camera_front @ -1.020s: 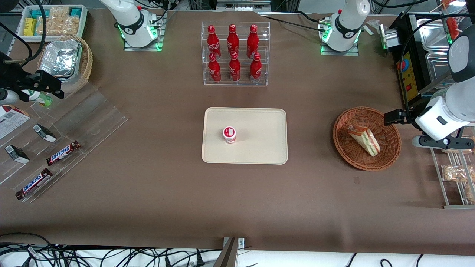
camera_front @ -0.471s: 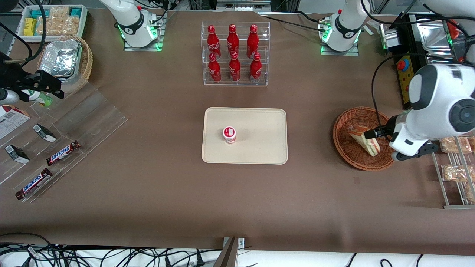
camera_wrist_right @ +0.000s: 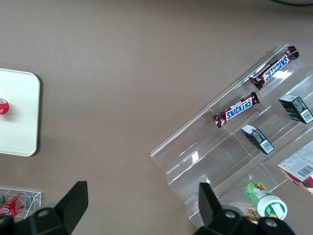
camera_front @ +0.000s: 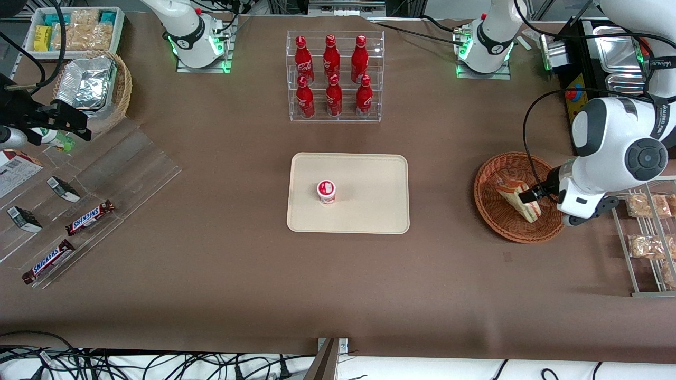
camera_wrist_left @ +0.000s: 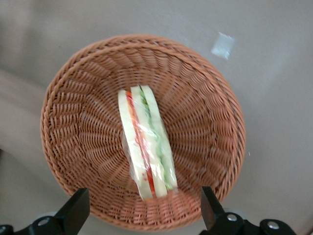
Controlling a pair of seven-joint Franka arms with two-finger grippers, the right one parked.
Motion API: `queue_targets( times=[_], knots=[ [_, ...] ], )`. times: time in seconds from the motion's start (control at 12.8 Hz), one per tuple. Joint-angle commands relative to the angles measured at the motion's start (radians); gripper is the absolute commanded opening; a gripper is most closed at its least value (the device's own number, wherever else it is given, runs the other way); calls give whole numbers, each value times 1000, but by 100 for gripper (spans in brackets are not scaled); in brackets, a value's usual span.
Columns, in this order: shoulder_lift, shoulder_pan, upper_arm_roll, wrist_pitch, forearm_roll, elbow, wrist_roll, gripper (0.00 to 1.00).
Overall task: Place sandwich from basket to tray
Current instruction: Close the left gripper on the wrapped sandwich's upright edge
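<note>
The sandwich (camera_front: pixel 511 193), a wrapped wedge of pale bread with green and red filling, lies in the round reddish-brown wicker basket (camera_front: pixel 485 196) toward the working arm's end of the table. My left gripper (camera_front: pixel 532 194) hangs well above the basket, over the sandwich's thick end. In the left wrist view the gripper (camera_wrist_left: pixel 142 215) is open, its fingers (camera_wrist_left: pixel 74 211) spread wide on either side of the sandwich (camera_wrist_left: pixel 145 143) and above the basket (camera_wrist_left: pixel 78 122), touching neither. The cream tray (camera_front: pixel 369 179) lies at the table's middle.
A small red-and-white cup (camera_front: pixel 326 191) stands on the tray. A clear rack of red bottles (camera_front: pixel 334 76) stands farther from the camera than the tray. A wire rack with bagged pastries (camera_front: pixel 647 245) is beside the basket. A clear shelf with Snickers bars (camera_front: pixel 90 217) lies toward the parked arm's end.
My left arm has swung in over the basket, and the gripper has come from beside the rim to well above the sandwich. The sandwich has not moved.
</note>
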Motion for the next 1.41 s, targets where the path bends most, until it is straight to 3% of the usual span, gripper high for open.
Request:
queue_targets(
  times=[0.0, 0.16, 0.39, 1.33],
  knots=[
    [-46, 1, -6, 120, 0, -110, -101, 100],
    [-37, -10, -9, 171, 3, -127, -196, 100],
    [-19, -16, -15, 205, 154, -142, -308, 100],
    [37, -38, -23, 295, 159, -177, -362, 100]
  ],
)
